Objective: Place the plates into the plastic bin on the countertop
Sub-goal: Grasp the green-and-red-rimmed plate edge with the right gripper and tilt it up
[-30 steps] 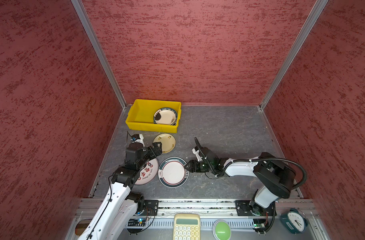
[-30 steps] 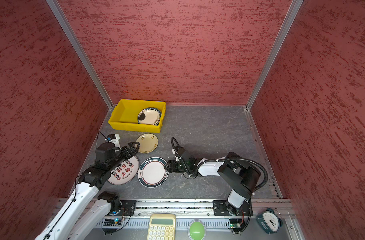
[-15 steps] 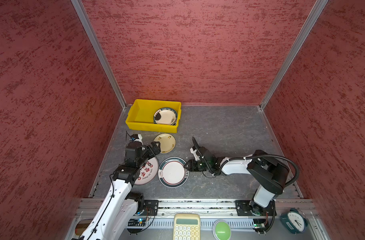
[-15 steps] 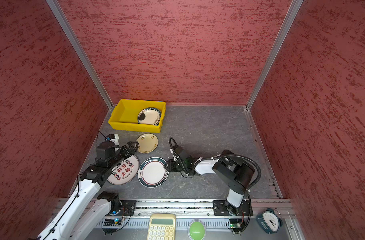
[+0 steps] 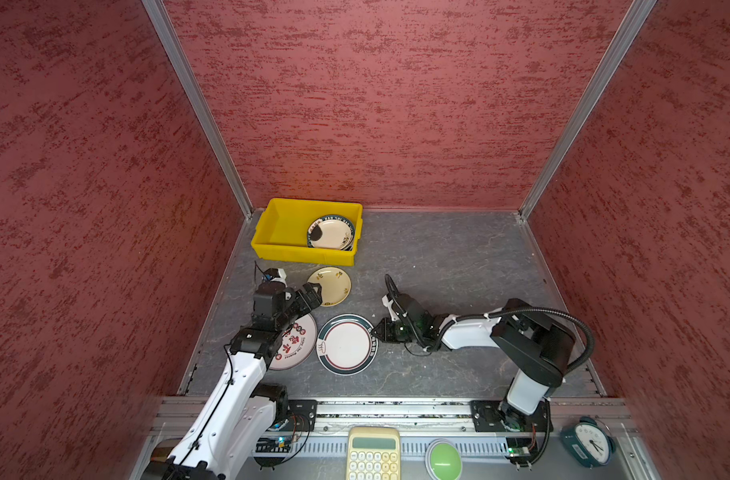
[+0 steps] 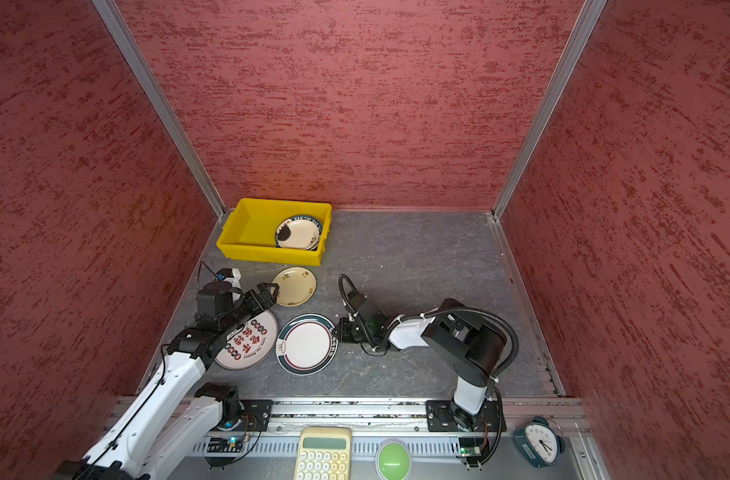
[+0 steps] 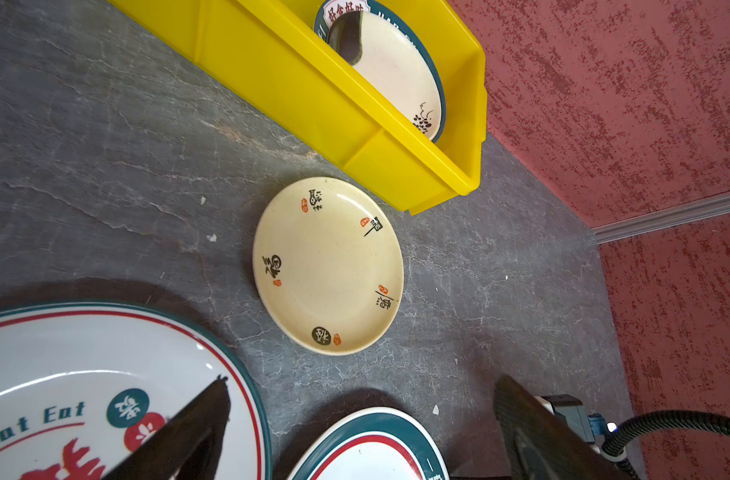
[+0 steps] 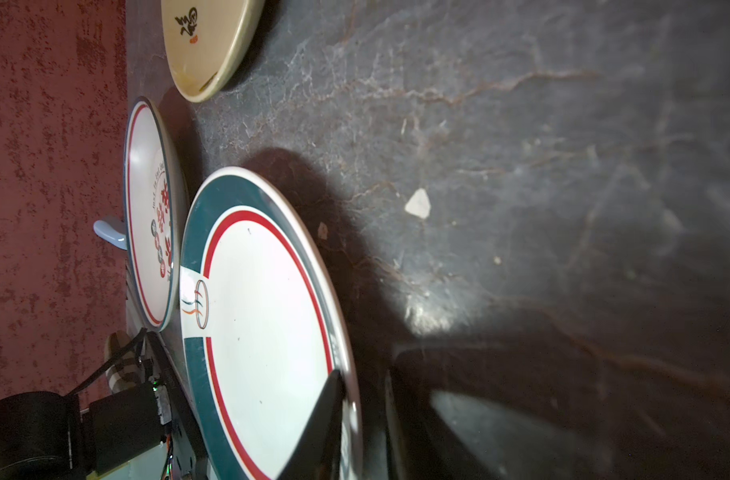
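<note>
Yellow bin (image 5: 286, 226): plates (image 5: 332, 232) stacked at right end, left half bare. Before bin, cream plate (image 5: 333, 286); farther out, red-lettered plate (image 5: 298, 347), left claw (image 5: 315, 296) spread wide over it. Alongside, green-rimmed plate (image 5: 345, 345), right claw (image 5: 375, 330) astride rim, clamp unclear. Right of bin, open tabletop (image 5: 458, 257).

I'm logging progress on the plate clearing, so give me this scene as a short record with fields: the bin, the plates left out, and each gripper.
Bin: yellow plastic bin at the back left of the countertop.
In bin: binned plates, green-rimmed one on top; count unclear.
Plates outside: three, lying flat: cream plate, red-lettered plate, green-banded plate.
Left gripper: open, between the red-lettered and cream plates, holding nothing.
Right gripper: low, jaws astride the green-banded plate's rim; whether clamped is unclear.
</note>
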You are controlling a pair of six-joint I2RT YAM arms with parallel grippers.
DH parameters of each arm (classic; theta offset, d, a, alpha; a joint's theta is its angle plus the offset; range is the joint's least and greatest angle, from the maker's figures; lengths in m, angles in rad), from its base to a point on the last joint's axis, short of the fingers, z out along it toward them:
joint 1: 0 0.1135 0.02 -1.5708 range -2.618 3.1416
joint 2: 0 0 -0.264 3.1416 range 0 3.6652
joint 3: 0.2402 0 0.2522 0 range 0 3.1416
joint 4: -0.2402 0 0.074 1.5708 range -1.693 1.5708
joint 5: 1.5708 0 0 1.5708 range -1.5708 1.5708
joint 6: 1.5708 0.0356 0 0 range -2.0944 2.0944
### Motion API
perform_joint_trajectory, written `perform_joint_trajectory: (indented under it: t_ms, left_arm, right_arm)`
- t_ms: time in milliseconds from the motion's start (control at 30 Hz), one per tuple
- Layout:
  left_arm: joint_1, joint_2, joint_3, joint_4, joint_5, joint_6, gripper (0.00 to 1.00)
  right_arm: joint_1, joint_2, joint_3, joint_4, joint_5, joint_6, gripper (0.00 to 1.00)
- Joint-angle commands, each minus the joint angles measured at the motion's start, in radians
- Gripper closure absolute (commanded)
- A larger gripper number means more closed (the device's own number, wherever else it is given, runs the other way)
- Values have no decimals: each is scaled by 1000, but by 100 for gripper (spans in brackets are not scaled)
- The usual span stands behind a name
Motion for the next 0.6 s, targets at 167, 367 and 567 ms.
perform_joint_trajectory:
  t_ms: [167, 367, 567]
  left_arm:
    - [5, -10, -10, 41, 25, 3, 1]
    - [6, 11, -2, 46, 46, 1, 1]
    - [6, 12, -8, 56, 75, -17, 1]
  right_arm:
    - [-51, -33, -20, -42, 81, 7, 87]
    - [-68, -81, -17, -82, 107, -16, 89]
    - [-99, -176, -26, -146, 129, -13, 97]
